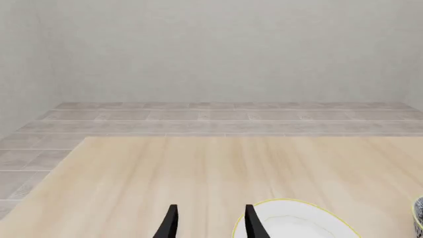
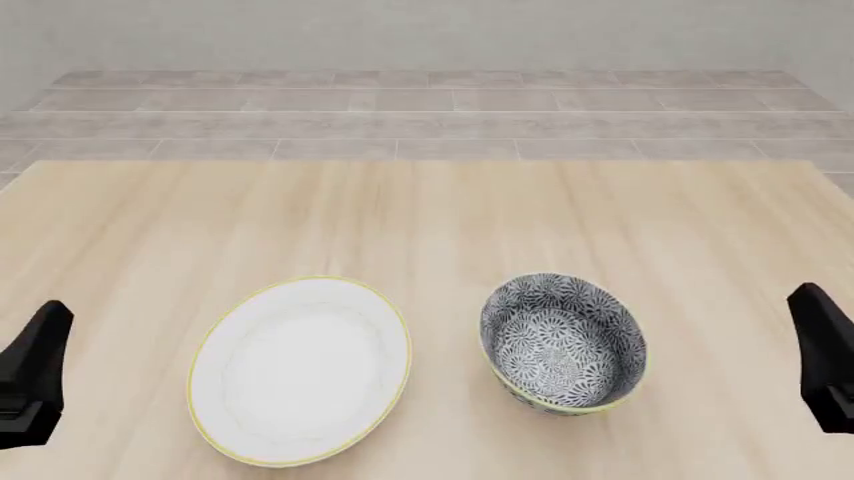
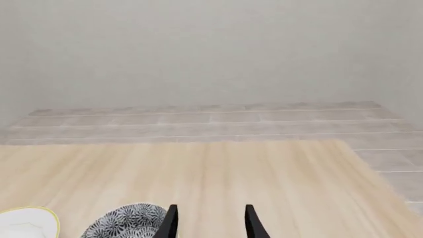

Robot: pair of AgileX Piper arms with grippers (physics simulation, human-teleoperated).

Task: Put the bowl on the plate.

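bowl (image 2: 563, 345) sits beside plate (image 2: 300, 368), both arms apart.

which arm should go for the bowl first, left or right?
Right. The bowl sits on the right gripper's side, with the plate lying between it and the left gripper. Both grippers are open and empty.

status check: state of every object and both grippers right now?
bowl: upright on the table, empty, beside the plate, not on it
plate: flat on the table, empty
left gripper: jaws open, holding nothing, clear of both dishes
right gripper: jaws open, holding nothing, not touching the bowl
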